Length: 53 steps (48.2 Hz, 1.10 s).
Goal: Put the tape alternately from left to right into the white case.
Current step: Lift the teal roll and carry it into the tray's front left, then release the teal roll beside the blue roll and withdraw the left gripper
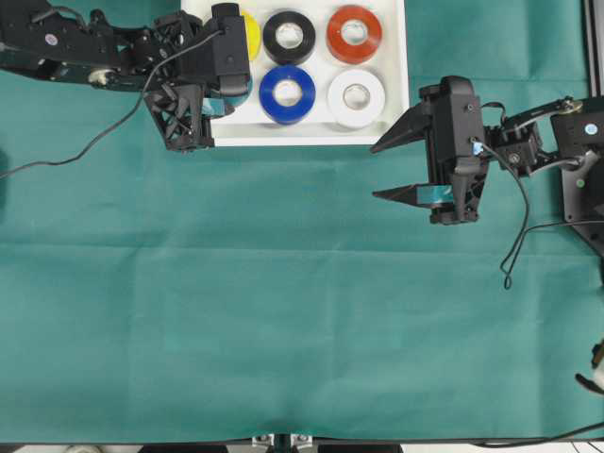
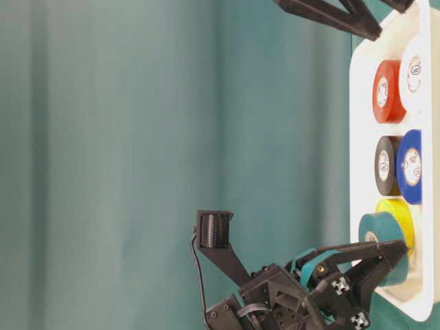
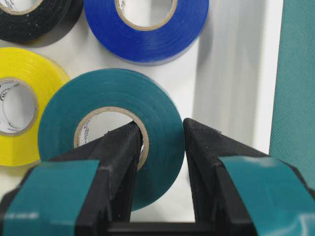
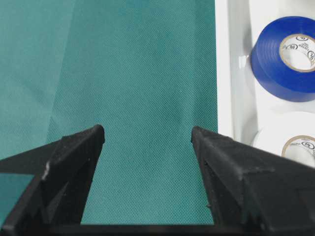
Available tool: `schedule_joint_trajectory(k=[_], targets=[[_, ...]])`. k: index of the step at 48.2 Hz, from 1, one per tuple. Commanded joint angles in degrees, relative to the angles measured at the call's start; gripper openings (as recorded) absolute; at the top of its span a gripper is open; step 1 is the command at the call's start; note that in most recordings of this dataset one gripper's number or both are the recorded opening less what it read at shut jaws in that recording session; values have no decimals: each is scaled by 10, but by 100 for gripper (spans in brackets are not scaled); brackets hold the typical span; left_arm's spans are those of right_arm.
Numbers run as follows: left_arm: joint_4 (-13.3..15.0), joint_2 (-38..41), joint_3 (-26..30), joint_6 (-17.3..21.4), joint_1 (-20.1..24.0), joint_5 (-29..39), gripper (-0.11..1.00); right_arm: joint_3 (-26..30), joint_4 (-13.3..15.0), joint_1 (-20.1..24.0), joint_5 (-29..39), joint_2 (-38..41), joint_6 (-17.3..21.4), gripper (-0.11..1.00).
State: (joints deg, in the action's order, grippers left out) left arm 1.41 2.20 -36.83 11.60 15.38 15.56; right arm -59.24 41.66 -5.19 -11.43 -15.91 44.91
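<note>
The white case (image 1: pixel 311 135) holds yellow (image 1: pixel 252 36), black (image 1: pixel 289 37) and orange-red (image 1: pixel 354 34) tape rolls in its far row. A blue roll (image 1: pixel 287 93) and a white one (image 1: pixel 356 97) lie in its near row. My left gripper (image 3: pixel 162 130) is shut on the wall of the teal tape roll (image 3: pixel 113 93), with one finger in its core and one outside. It holds that roll over the case's near left corner, beside the yellow roll (image 3: pixel 29 64). Whether the teal roll rests on the floor of the case is unclear. My right gripper (image 4: pixel 147 133) stands open and empty over the cloth, right of the case.
Green cloth (image 1: pixel 283 311) covers the table. The left arm's cable (image 1: pixel 85 146) trails across the cloth on the left, and a black cable (image 1: pixel 517 236) hangs near the right arm. The case's raised rim (image 4: pixel 222 73) lies just beside the right fingers.
</note>
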Motion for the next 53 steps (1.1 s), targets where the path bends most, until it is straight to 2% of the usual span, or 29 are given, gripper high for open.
schedule_joint_trajectory(k=[1,18,23,29,35,53], targets=[[-1,-9,4,2,0,-5,-3,4,-1,3,-4,-4,1,79],[-1,-8,4,1,-2,-5,-2,4,-2,2,-4,-3,2,79],[-2,-9,4,1,-2,-5,12,4,-2,2,-4,-4,2,79],[-2,-9,4,1,-4,-5,39,4,-2,3,-4,-4,2,79],[-1,-11,4,1,-5,-5,53,5,-2,2,-4,-4,2,79],[-2,-15,4,1,-8,-5,53,4,-2,2,-4,-4,2,79]])
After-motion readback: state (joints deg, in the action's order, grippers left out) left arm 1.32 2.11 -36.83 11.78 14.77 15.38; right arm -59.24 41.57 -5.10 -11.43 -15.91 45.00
